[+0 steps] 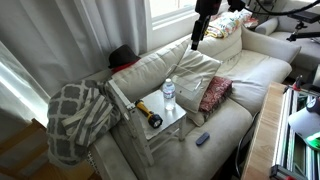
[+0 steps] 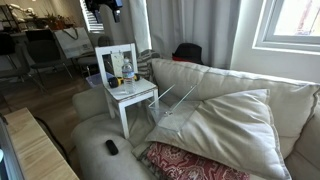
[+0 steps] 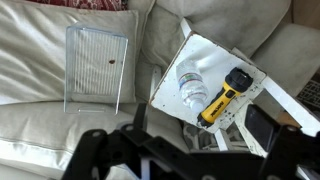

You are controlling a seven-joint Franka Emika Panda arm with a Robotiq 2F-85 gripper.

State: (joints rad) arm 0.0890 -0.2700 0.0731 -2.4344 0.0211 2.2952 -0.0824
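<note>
gripper (image 3: 190, 158) wide open, empty, high above sofa (image 3: 40, 125), bottle (image 3: 189, 88) just beside yellow flashlight (image 3: 224, 96) on white stool (image 3: 197, 50), clear bin (image 3: 95, 65) left in wrist view

Black angular jaws, dark wrist (image 1: 206, 8)

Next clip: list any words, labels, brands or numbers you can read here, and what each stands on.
No text can be read.
On the water bottle: any print is too blurred.
On the yellow flashlight: no legible marking.
On the remote: too small to tell.
</note>
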